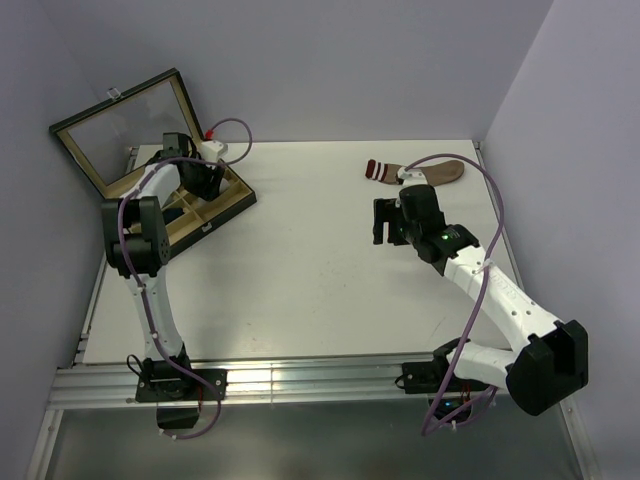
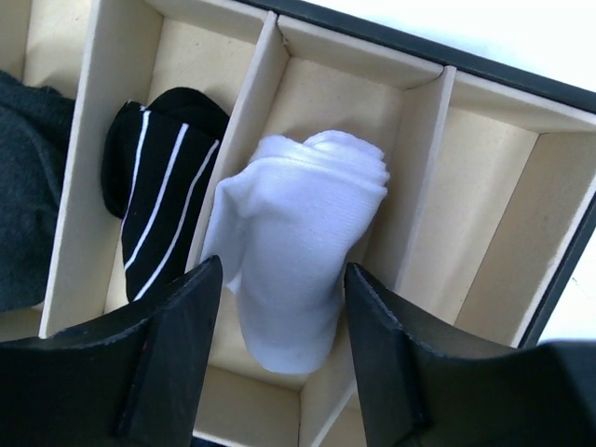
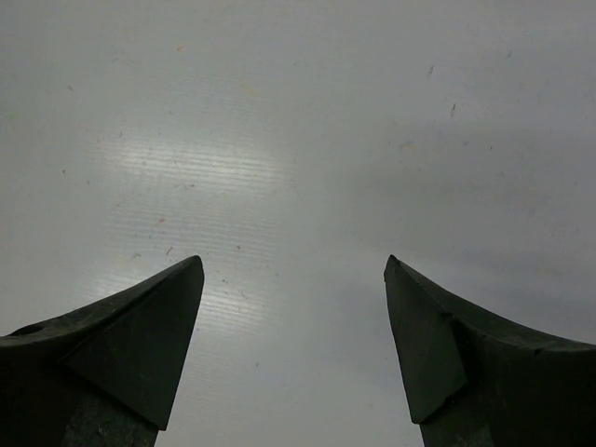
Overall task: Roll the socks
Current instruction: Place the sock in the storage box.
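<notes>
L gripper [image 2: 279, 270]: jaws apart over box [image 2: 424, 140], one finger each side of white sock [image 2: 298, 223]; contact unclear.
Striped sock [image 2: 158, 186]: next compartment left; grey sock [image 2: 23, 186] beyond.
R gripper [image 3: 293, 265]: jaws wide, nothing between, above table [image 3: 298, 112].
Brown sock [image 1: 440, 172]: flat, far-right of table.

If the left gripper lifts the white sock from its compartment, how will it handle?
The white sock looks soft and bunched, so it probably squashes when gripped and weighs little. Its folded layers may loosen when lifted. It crowds the dividers, so it might drag.
</notes>
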